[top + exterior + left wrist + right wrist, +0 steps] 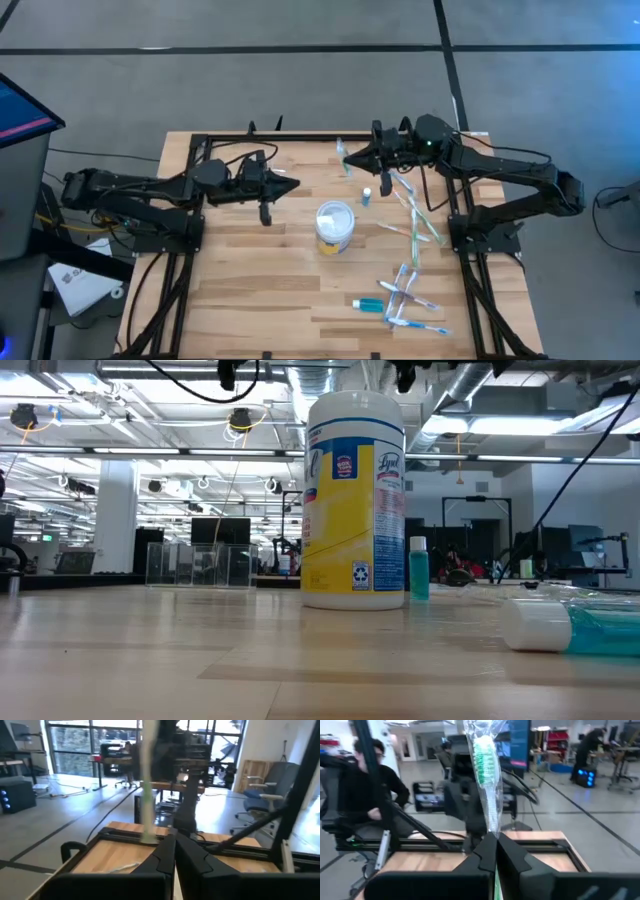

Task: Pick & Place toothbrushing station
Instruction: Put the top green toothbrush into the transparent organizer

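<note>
See-through boxes stand far back beyond the wooden table in the low view; I cannot make them out from above. My right gripper (pixel 349 160) hovers over the far middle of the table, shut on a wrapped toothbrush (pixel 487 780) with green bristles. My left gripper (pixel 292 185) points level toward it from the left, a short way off. Its fingers (pixel 172 845) are shut with nothing seen between them. My right gripper pinches the wrapped toothbrush below its bristles between its two fingers. The fingers lie level, coming from the table's right side, across the brush. The brush stands upright, bristle end above the fingers and handle below, lifted clear of the table.
A white-lidded, yellow-banded wipes tub (pixel 335 226) stands mid-table, with a small teal bottle (pixel 367 195) beside it. Several wrapped toothbrushes (pixel 412 225) and a teal tube (pixel 368 303) lie along the right side. A seated person (pixel 370 785) shows beyond the table.
</note>
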Tool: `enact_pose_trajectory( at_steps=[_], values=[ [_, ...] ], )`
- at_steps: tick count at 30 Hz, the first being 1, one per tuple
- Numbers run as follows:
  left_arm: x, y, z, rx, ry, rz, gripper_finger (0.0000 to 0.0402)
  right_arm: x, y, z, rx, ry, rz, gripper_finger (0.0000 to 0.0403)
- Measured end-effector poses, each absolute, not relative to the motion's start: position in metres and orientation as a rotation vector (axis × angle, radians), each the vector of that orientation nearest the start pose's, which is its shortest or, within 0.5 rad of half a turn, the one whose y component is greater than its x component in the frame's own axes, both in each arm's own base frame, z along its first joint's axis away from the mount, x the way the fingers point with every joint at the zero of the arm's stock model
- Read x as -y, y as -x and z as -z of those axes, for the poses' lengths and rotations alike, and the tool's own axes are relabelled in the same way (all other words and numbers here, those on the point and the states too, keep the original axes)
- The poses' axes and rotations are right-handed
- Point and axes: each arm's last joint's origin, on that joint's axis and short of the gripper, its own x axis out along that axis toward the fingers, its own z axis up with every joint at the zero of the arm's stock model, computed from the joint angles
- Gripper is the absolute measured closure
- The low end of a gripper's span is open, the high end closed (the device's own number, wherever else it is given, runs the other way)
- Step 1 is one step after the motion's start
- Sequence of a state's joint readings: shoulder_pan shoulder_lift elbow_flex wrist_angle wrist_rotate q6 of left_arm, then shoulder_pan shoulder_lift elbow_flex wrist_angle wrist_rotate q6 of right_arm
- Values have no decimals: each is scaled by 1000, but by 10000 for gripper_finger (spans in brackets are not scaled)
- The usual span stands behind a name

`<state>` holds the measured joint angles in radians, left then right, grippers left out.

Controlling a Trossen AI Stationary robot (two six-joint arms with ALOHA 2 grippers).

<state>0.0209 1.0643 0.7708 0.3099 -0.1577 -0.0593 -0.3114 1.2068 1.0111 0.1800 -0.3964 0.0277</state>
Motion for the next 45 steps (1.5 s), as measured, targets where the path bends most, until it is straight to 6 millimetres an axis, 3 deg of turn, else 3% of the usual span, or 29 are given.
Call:
enact_pose_trajectory(
  at_steps=[7,19,45],
  values=[
    [-14,-257,-318,89,63,-190,332,61,-266,-365,29,-17,-128,403],
    [-15,-285,-303,180,69,-189,242,62,-268,-363,27,-29,-126,403],
    [-26,-315,-277,305,51,-244,231,63,-271,-361,30,-35,-126,403]
  ],
)
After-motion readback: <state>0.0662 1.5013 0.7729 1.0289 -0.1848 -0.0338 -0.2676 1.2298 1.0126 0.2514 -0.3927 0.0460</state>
